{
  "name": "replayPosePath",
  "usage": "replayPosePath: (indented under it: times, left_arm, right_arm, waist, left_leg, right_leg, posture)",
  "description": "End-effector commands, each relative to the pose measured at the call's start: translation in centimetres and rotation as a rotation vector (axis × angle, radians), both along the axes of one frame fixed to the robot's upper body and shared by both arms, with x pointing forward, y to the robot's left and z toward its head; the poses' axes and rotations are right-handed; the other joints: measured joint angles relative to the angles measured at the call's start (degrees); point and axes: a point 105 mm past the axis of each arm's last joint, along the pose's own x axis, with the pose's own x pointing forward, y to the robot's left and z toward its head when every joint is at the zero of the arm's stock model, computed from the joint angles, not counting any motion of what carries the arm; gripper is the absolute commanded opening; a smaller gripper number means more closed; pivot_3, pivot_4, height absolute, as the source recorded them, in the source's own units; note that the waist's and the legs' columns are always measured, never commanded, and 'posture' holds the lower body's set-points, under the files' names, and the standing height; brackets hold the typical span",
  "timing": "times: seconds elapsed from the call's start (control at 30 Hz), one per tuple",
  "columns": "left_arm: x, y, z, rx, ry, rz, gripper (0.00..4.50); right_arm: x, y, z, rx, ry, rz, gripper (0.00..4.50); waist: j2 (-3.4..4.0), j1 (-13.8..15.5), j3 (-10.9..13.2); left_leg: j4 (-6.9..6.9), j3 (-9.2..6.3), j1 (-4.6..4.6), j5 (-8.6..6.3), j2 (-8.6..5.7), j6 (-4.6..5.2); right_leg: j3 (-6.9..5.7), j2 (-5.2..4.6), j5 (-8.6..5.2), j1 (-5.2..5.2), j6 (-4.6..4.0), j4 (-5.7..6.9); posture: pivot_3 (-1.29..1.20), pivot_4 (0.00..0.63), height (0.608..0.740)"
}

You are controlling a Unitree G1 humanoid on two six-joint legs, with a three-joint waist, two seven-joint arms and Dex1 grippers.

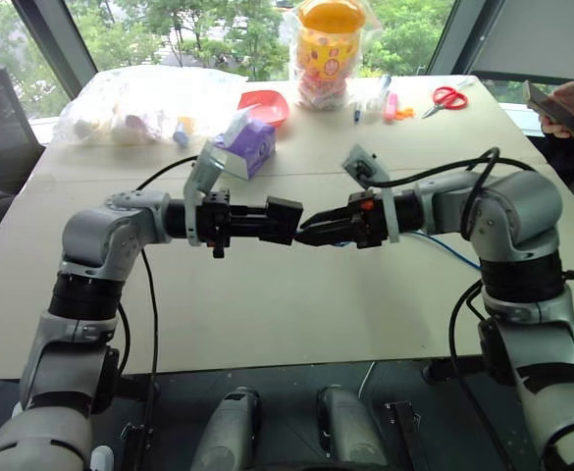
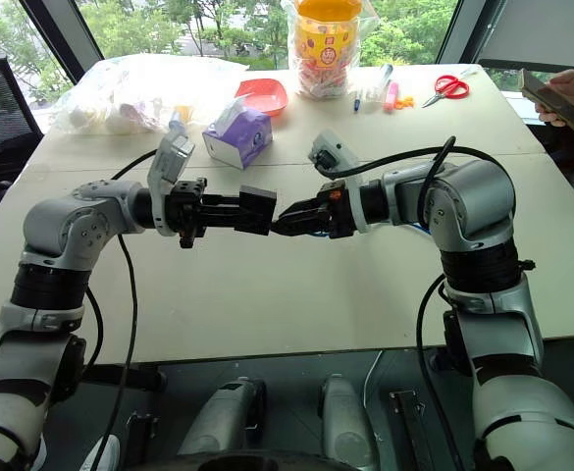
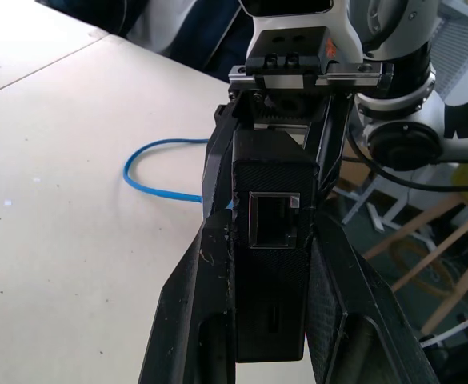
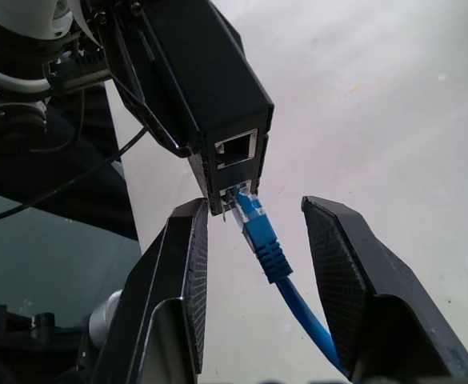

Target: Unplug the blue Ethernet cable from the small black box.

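Observation:
My left gripper (image 1: 277, 220) is shut on the small black box (image 1: 285, 218), holding it level above the middle of the table. The box's end face (image 3: 272, 218) shows an empty port. Below that port, the clear plug of the blue Ethernet cable (image 4: 259, 237) sits at the box's (image 4: 210, 88) lower socket. My right gripper (image 4: 254, 210) faces the box from the right. It is open, with its two fingers on either side of the plug and apart from it. The cable (image 3: 150, 188) runs back under the right arm and loops on the table.
At the back of the table (image 1: 267, 314) stand a purple tissue box (image 1: 247, 145), a red bowl (image 1: 265, 103), a bagged yellow container (image 1: 328, 49), clear plastic bags (image 1: 139, 103) and red scissors (image 1: 449, 96). A person's hand with a phone (image 1: 561, 103) is at the far right.

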Motion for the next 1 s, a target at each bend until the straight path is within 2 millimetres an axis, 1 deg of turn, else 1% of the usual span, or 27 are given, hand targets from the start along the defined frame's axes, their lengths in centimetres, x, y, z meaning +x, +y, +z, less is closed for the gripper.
replayPosePath:
  times: [0.03,0.23,0.6,0.8,0.9,0.97,1.0]
  left_arm:
    - [-0.5,-0.1,0.9,-0.003,-0.061,-0.031,0.49]
    - [-0.5,-0.2,1.1,-0.004,-0.068,-0.036,0.49]
    - [-1.0,-0.6,0.4,0.04,-0.09,-0.074,0.49]
    - [-1.0,-0.7,0.4,0.042,-0.097,-0.079,0.49]
    - [-1.0,-0.8,0.5,0.042,-0.099,-0.083,0.49]
    - [-1.0,-0.8,0.5,0.044,-0.101,-0.089,0.49]
    - [-1.0,-0.8,0.5,0.045,-0.102,-0.092,0.49]
  right_arm:
    - [-0.4,0.4,1.1,-0.003,-0.045,0.045,1.92]
    - [-0.6,0.7,0.6,-0.042,-0.052,0.08,1.92]
    - [-0.6,1.1,0.9,-0.057,-0.066,0.113,1.92]
    - [-0.8,1.3,0.4,-0.082,-0.072,0.134,1.92]
    - [-1.0,1.4,0.0,-0.108,-0.079,0.15,1.07]
    - [-1.1,1.4,-0.2,-0.124,-0.084,0.161,0.11]
    - [-1.1,1.4,-0.3,-0.133,-0.088,0.166,0.11]
  waist:
    - [0.0,0.0,0.0]
    - [0.0,0.0,0.0]
    - [-0.01,0.0,0.0]
    - [-0.01,-0.02,0.0]
    - [-0.01,-0.03,0.0]
    - [-0.01,-0.03,0.01]
    - [-0.01,-0.02,0.01]
  left_leg:
    - [0.0,0.0,0.0,0.0,0.0,0.0]
    - [0.0,0.0,0.0,0.0,0.0,0.01]
    - [0.0,0.01,-0.01,0.0,0.0,0.01]
    - [0.01,0.0,-0.02,0.0,0.01,0.01]
    - [0.01,0.0,-0.02,0.0,0.0,0.01]
    - [0.01,0.0,-0.03,0.0,0.01,0.01]
    - [0.01,0.01,-0.04,0.0,0.0,0.01]
  right_leg:
    - [0.0,0.0,0.0,0.0,0.0,0.0]
    - [0.0,0.0,0.0,0.0,0.01,0.0]
    - [0.0,0.01,0.0,-0.01,0.01,-0.01]
    - [0.0,0.01,0.0,-0.01,0.01,-0.01]
    - [0.0,0.01,0.0,-0.01,0.01,-0.01]
    - [-0.01,0.01,0.0,-0.03,0.01,-0.01]
    - [0.0,0.01,0.0,-0.03,0.01,-0.02]
  posture:
    - [0.0,0.15,0.74]
    - [0.0,0.15,0.74]
    - [0.0,0.15,0.74]
    - [0.0,0.15,0.74]
    - [0.0,0.15,0.74]
    - [0.0,0.15,0.74]
    - [0.0,0.15,0.74]
